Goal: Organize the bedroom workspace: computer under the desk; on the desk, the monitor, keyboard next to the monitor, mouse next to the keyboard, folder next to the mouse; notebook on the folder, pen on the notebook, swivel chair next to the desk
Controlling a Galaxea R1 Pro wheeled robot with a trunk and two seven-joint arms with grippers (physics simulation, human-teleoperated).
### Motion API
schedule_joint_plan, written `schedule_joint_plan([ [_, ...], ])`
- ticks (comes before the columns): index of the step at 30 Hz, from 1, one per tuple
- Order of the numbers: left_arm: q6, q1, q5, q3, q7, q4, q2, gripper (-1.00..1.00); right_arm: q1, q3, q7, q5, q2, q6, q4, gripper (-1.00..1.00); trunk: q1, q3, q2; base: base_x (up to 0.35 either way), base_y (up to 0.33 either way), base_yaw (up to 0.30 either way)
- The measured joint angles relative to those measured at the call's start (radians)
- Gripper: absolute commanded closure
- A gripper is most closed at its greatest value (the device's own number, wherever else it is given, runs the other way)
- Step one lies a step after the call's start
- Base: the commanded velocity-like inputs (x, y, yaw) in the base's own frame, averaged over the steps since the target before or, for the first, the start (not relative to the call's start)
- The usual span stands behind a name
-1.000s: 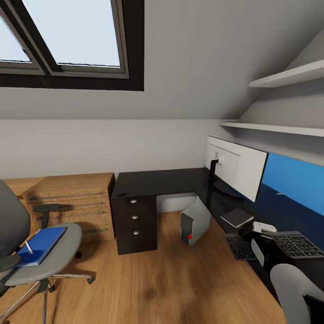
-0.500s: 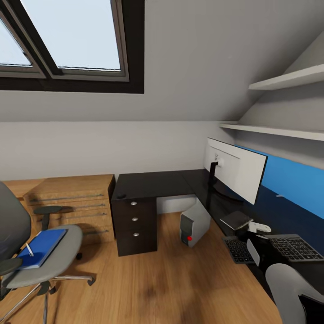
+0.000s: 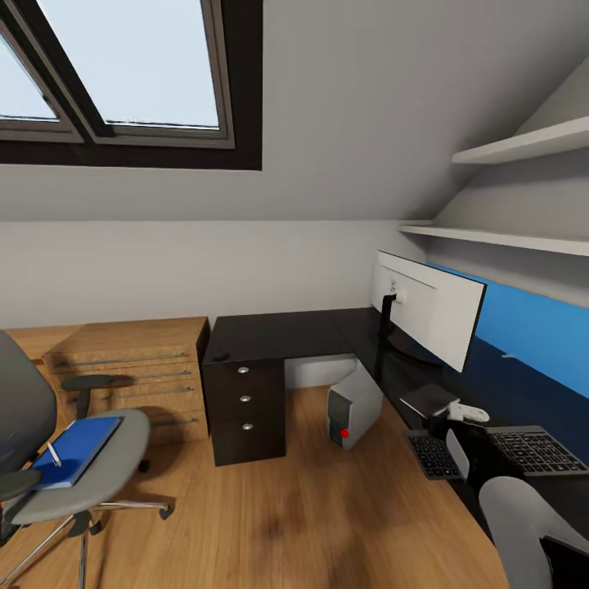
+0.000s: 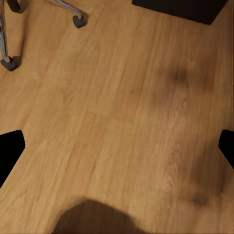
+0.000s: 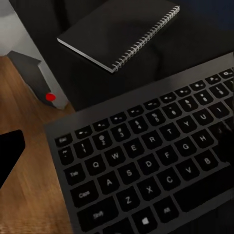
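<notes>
My right hand (image 3: 458,446) hovered over the slim dark-keyed keyboard (image 5: 146,161) at the near edge of the glossy black table (image 3: 278,334) — open, I think, gripping nothing. My left hand (image 4: 117,151) hung spread wide over the light wood floor (image 4: 122,97), empty. The spiral-bound dark notebook (image 5: 119,31) lay just beyond the keyboard, the wide white-backed monitor (image 3: 425,307) behind it. The silver tower computer (image 3: 353,405) stood under the table — the bright-blue folder (image 3: 75,448) still lay on the grey swivel chair (image 3: 98,466).
</notes>
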Motion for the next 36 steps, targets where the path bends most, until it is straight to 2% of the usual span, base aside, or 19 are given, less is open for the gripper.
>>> schedule_joint_plan([
  [3,-0.011,0.000,-0.001,0.000,0.000,0.000,0.000,-1.00,0.000,0.000,0.000,0.000,0.000,0.055,-0.018,-1.00,0.000,0.000,0.000,-0.044,-0.017,0.000],
  [7,-0.015,0.000,-0.001,0.000,-0.001,0.000,0.000,-1.00,0.000,0.000,-0.001,0.000,0.005,0.078,-0.025,-1.00,0.000,0.000,0.000,-0.161,-0.103,0.000],
  [24,-0.017,0.000,-0.003,-0.001,0.000,0.000,0.000,-1.00,0.000,0.002,0.000,0.018,0.003,0.072,-0.029,-1.00,0.000,0.000,0.000,0.115,-0.108,0.000],
  [26,-0.017,0.000,-0.003,-0.001,0.000,0.001,0.000,-1.00,0.000,0.003,0.001,0.030,0.002,0.071,-0.027,-1.00,0.000,0.000,0.000,0.130,-0.183,0.000],
  [30,-0.017,0.000,-0.003,-0.001,-0.001,0.001,0.000,-1.00,0.000,0.002,0.003,0.092,0.001,0.064,-0.024,-1.00,0.000,0.000,0.000,0.068,-0.086,0.000],
  [32,-0.017,0.000,-0.003,-0.001,-0.001,0.001,0.000,-1.00,0.001,0.003,0.005,0.119,0.000,0.035,-0.022,-1.00,0.000,0.000,0.000,0.023,-0.030,0.000],
  [34,-0.017,0.000,-0.003,-0.001,-0.001,0.001,0.000,-1.00,0.003,0.003,0.022,0.160,-0.002,-0.045,-0.020,-1.00,0.000,0.000,0.000,0.010,-0.012,0.000],
  [36,-0.017,0.000,-0.003,0.000,-0.001,0.001,0.000,-1.00,0.004,0.003,0.060,0.205,-0.016,-0.122,-0.006,-1.00,0.000,0.000,0.000,0.005,-0.006,0.000],
])
